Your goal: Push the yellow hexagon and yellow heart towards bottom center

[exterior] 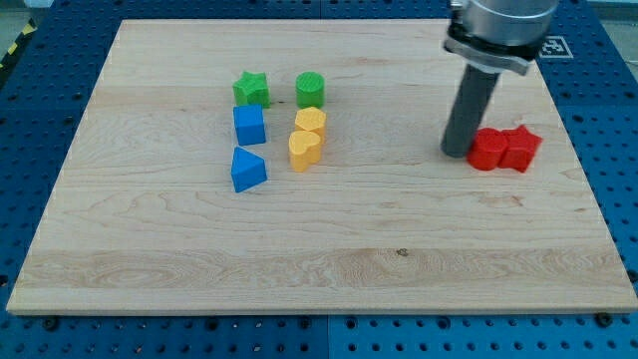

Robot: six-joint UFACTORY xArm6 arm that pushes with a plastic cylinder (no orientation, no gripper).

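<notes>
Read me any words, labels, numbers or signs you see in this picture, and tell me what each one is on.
No readable text.
A black-and-white square marker lies past the wooden board, at the view's top right: a pattern, no letters.
The blocks and my tip bear no markings.

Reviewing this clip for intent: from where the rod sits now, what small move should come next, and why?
Probably slide my tip toward the view's left and slightly up, to get above the yellow hexagon. My tip sits beside the red blocks, far from both yellow pieces. The yellow heart lies directly below the hexagon, so a downward push from above could move both toward bottom center.
</notes>
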